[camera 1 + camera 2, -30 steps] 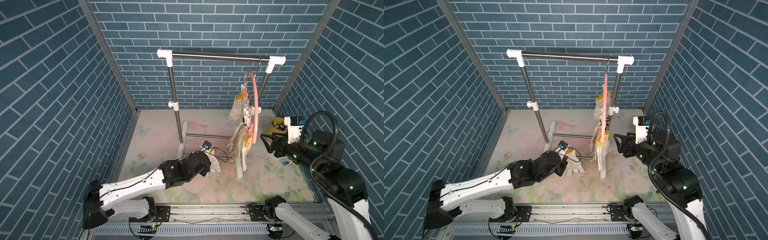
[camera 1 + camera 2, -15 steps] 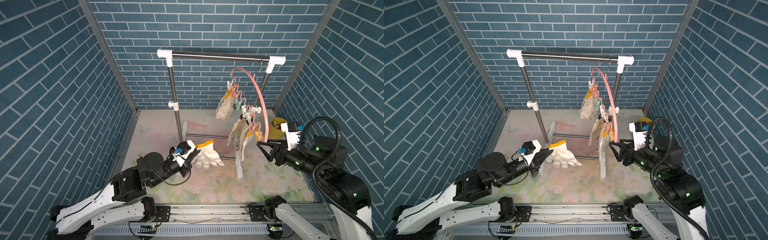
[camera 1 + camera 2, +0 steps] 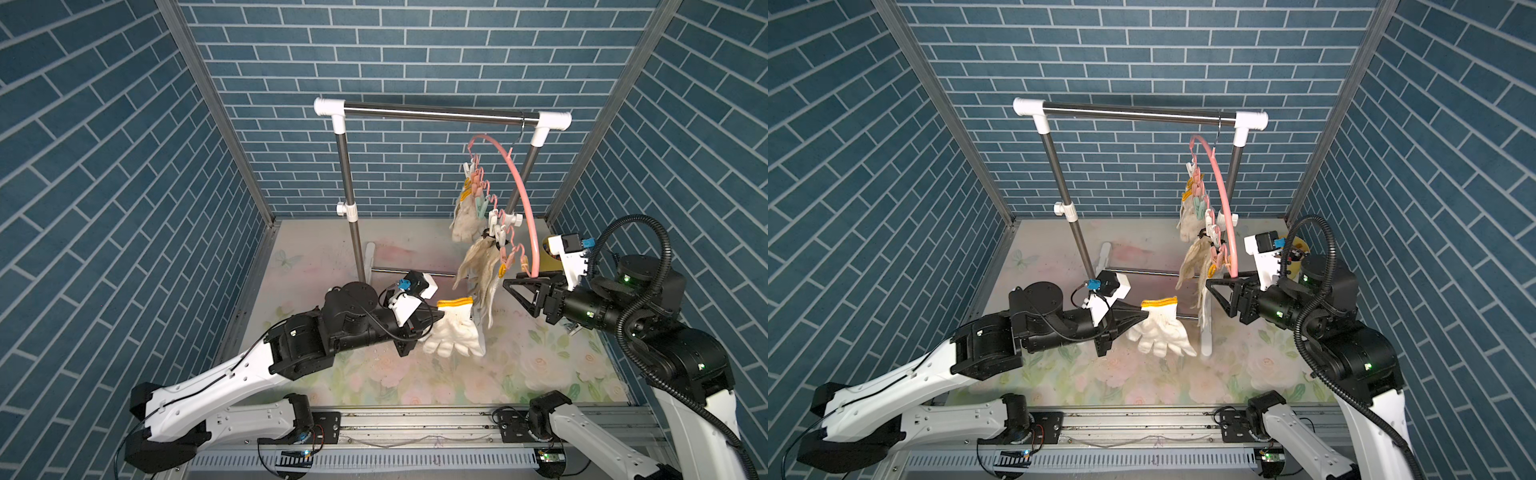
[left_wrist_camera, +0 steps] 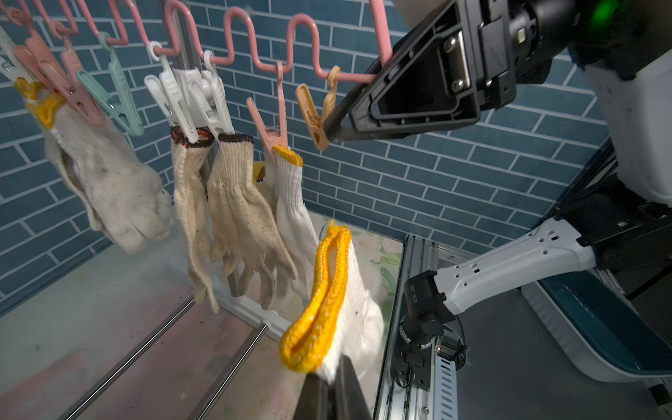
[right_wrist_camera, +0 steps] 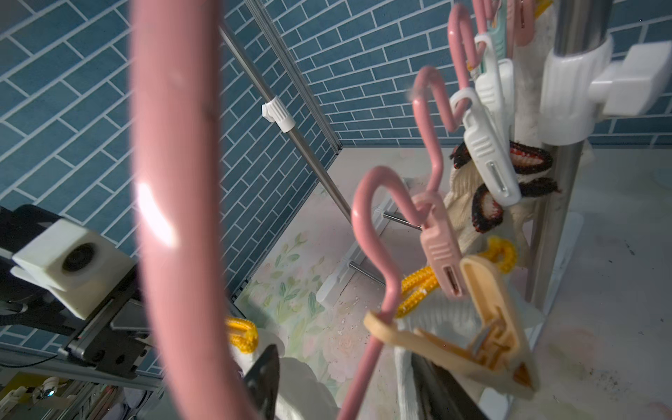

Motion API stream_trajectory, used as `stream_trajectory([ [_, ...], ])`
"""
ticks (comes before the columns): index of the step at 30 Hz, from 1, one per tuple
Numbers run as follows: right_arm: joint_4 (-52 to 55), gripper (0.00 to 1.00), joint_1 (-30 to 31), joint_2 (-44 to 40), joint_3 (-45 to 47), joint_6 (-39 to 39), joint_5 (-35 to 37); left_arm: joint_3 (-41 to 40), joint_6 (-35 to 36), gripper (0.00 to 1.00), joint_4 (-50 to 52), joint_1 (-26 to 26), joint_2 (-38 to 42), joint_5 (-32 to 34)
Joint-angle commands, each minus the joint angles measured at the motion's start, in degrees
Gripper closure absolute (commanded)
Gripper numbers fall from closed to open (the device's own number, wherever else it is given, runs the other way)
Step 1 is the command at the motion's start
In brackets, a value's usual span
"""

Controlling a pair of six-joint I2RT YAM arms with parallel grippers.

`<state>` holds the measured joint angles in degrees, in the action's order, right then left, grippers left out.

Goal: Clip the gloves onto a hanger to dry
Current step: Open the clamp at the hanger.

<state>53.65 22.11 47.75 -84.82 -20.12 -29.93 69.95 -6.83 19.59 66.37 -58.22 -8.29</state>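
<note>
L gripper is clamping white glove by its yellow cuff, holding it in air just beside clipped gloves. R gripper is standing w/ jaws apart, astride lower end of pink hanger, one finger against tan clip. Hanger is hanging tilted from rack.

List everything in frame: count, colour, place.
rack: one, steel with white joints, toward back of floor
hanger: one, pink, hooked on rack
clips: several, pink, mint, white, tan, dangling from hanger
hung gloves: at least four, cream to white, clipped up
held glove: one, white, yellow cuff, lifted below hanger
yellow object: one, back right corner, kind unclear
mat: one, floral, floor
left gripper: black, shut on held glove's cuff
right gripper: black, open, either side of hanger's lower end
</note>
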Motion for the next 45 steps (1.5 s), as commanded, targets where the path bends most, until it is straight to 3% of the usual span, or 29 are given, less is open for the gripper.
stream_trajectory([
  [1, 1.40, 0.41, -0.13, -1.16, -1.74, 2.69, -2.80, 2.88, -2.84, 1.00, -0.98, 0.21, -1.11, -1.71],
  [8, 4.89, 0.41, -0.12, -5.10, -1.17, 3.13, -4.23, 10.18, -1.41, 1.00, 4.81, 2.25, -5.99, 1.34],
  [19, 8.37, 0.51, -0.09, -7.53, -1.84, 5.08, -8.86, 12.28, 3.97, 1.00, 4.53, 2.59, -6.64, 7.41],
  [27, 8.17, 0.55, -0.10, -5.04, -1.35, 9.20, -8.41, 13.37, 3.36, 1.00, 2.47, 2.56, -7.99, 10.29],
  [35, 10.32, 0.56, -0.10, -4.04, -3.34, 11.89, 5.16, 17.44, 2.88, 1.00, 3.27, 2.94, -11.06, 13.82],
  [45, 6.99, 0.55, -0.14, -2.10, -3.40, 13.25, 5.96, 17.85, 3.07, 1.00, 5.08, 2.91, -10.23, 15.52],
])
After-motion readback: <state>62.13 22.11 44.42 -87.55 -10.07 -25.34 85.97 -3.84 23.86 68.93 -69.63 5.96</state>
